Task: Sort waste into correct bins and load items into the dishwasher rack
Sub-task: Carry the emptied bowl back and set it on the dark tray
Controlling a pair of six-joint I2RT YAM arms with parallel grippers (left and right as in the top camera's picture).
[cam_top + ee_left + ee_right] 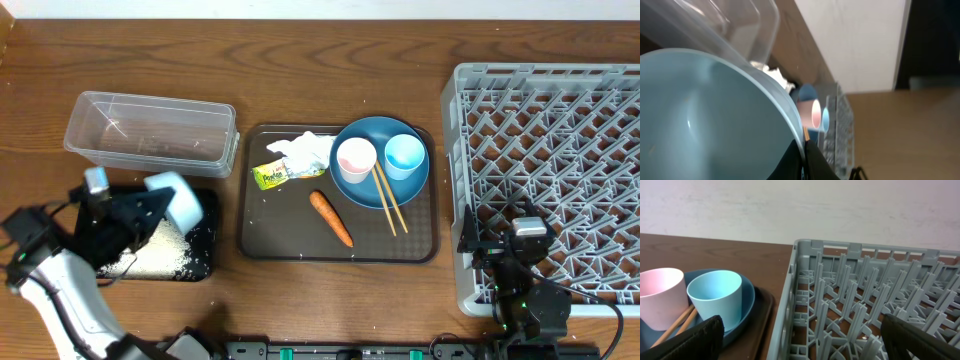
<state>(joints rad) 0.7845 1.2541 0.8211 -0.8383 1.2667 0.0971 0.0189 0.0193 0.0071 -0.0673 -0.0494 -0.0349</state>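
My left gripper (152,208) is shut on the rim of the light blue bowl (178,198), holding it tilted over the black tray (203,262), where white rice (160,252) lies. In the left wrist view the jaws (805,150) pinch the bowl (700,120). The clear tub (150,130) stands behind. The tissue (306,150), wrapper (272,175) and carrot (331,218) lie on the brown tray. The blue plate (352,132) holds the pink cup (355,160), light blue cup (405,155) and chopsticks (388,198). My right gripper (515,250) is open and empty over the rack (560,120).
The brown serving tray (270,235) sits between the black tray and the rack. In the right wrist view the rack's left wall (790,295) stands close beside the tray edge (766,311), the light blue cup (715,297) and the pink cup (660,295).
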